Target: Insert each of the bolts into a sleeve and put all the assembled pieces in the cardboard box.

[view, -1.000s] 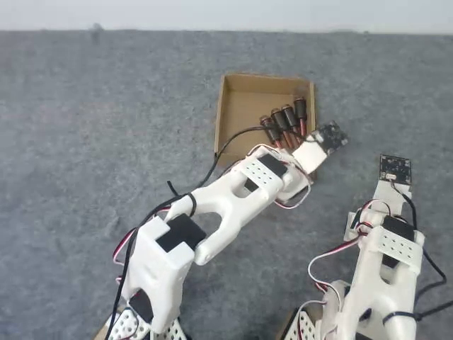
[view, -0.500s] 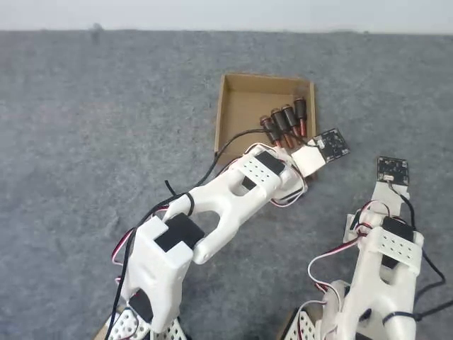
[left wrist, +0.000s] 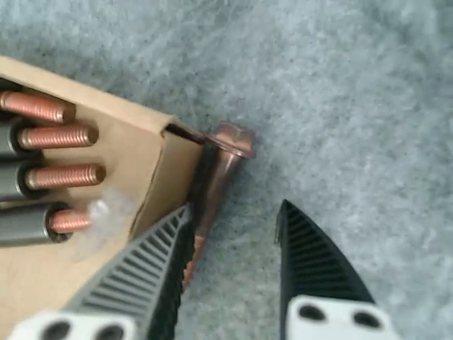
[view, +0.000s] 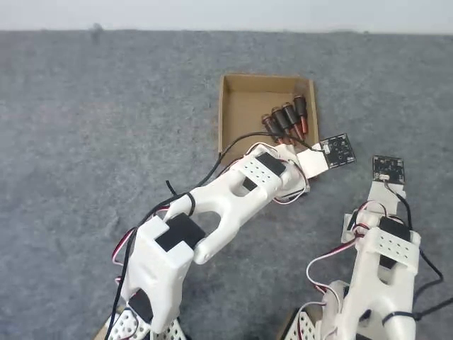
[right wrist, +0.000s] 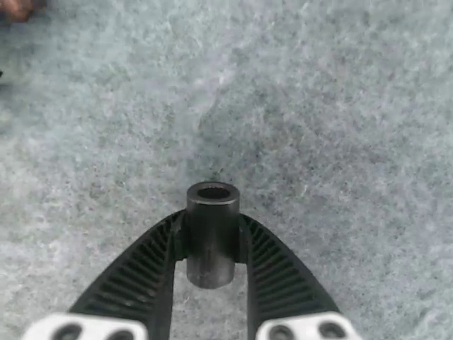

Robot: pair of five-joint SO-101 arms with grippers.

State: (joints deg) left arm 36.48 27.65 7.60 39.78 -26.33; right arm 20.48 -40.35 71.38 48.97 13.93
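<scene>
Copper bolt (left wrist: 218, 170) against cardboard box (left wrist: 157, 164) corner, end effector (left wrist: 235, 208) spread beside it

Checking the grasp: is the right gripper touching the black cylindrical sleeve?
Touching. Right wrist view shows the right gripper clamped against both sides of the black cylindrical sleeve.

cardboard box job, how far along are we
Done: four bolt-and-sleeve pieces lie in the cardboard box. In hand: the right claw grips an empty black sleeve; the left claw is open at a loose bolt lying outside, against the box corner. Left: put that bolt into the sleeve and drop the piece in the box.
</scene>
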